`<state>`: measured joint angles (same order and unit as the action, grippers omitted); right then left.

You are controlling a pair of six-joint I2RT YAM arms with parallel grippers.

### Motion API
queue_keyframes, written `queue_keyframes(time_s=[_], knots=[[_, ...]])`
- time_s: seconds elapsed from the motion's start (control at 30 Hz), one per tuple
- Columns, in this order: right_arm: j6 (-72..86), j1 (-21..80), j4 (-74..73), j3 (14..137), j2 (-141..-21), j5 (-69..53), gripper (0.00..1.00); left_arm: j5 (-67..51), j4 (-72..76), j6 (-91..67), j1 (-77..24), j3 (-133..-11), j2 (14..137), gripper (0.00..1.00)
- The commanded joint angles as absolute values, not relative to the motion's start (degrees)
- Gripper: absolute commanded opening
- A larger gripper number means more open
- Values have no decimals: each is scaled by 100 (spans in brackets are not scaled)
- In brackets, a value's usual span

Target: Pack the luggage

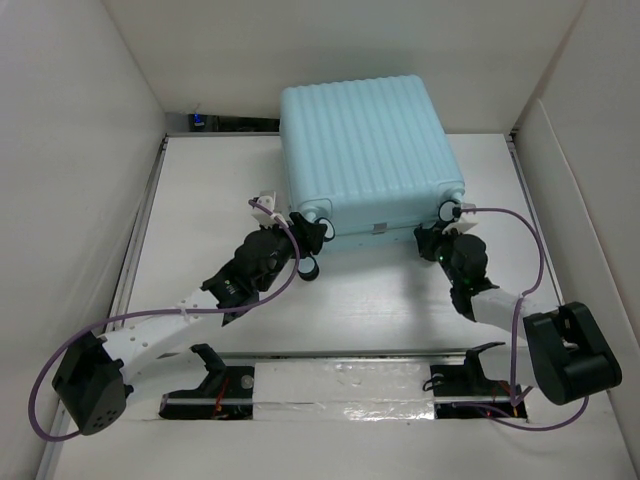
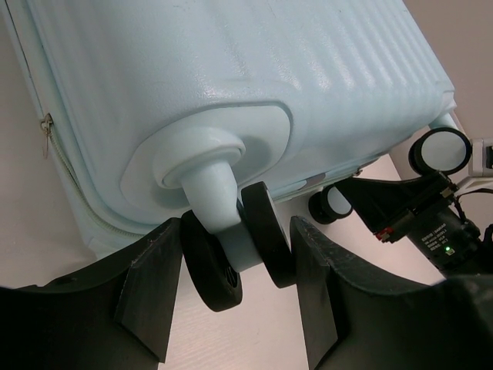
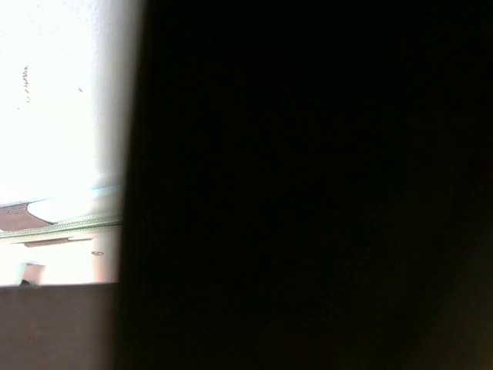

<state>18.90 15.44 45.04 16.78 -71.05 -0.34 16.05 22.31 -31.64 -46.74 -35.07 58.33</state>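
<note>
Resting spot: the luggage [image 1: 365, 150] lies flat & shut on the far middle of the surface [image 1: 200, 190], wheels facing the arms.
Left end effector [image 2: 235, 239]: clamped on the left wheel [image 2: 266, 247], one finger each side, both look to touch it. Can't tell how hard it squeezes.
Right end effector [image 1: 435, 242]: just beside the right wheel [image 1: 447, 212]. Its own cam is nearly all black, so can't tell if it's apart or together.
Slip risk: the wheel is round, smooth & spins on its post. A pull could make it turn or pop out of the fingers, I think.
Twist risk: if only one arm has a good hold, a pull would prob swing the big case sideways, not straight.
Heavy risk: the case is way bigger than the arms, & a small wheel is a weak spot to drag it by. The arm may stall or the wheel post may bend.
Cable risk: the purple cable [image 1: 505, 213] loops near the right corner of the case. It could catch on the wheel if things move.
Blind risk: w/ the right cam dark, nobody can check that side's hold.
Task so far: lid not yet open, inside is hidden.
</note>
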Motion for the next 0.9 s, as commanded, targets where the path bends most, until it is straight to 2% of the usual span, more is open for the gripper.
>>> queue_keyframes(time_s=[0.0, 0.03, 0.23, 0.37, 0.53, 0.63, 0.67, 0.7, 0.8, 0.87], knots=[[1547, 1907, 5660, 1907, -6996, -379, 3, 949, 2364, -2760, -4755, -3577, 5757, 0], [1556, 2003, 5643, 1907, -6979, -343, 0, 949, 2373, -2760, -4755, -3577, 5774, 0], [1652, 2811, 5528, 1907, -7048, 226, 0, 765, 2557, -2795, -4755, -3691, 5967, 0], [1784, 4240, 5782, 2003, -7469, 930, 0, 502, 2742, -2830, -4755, -3919, 6169, 0], [1714, 5307, 6021, 2591, -8330, 1957, 0, 150, 2918, -2874, -4755, -4368, 6389, 0], [1722, 5274, 5670, 2593, -8210, 2485, 0, 79, 2935, -2883, -4755, -4474, 6390, 0], [2018, 4682, 5173, 2227, -7408, 2687, 0, 114, 2962, -2918, -4755, -4343, 6311, 0], [2021, 4676, 5168, 2224, -7400, 2689, 0, 114, 2962, -2918, -4755, -4342, 6311, 0], [2197, 3878, 4625, 1969, -6456, 2418, 0, 114, 2997, -2962, -4755, -4236, 6310, 0], [2224, 3578, 4490, 1951, -6258, 1657, 0, 97, 3023, -2962, -4755, -4236, 6328, 0]])
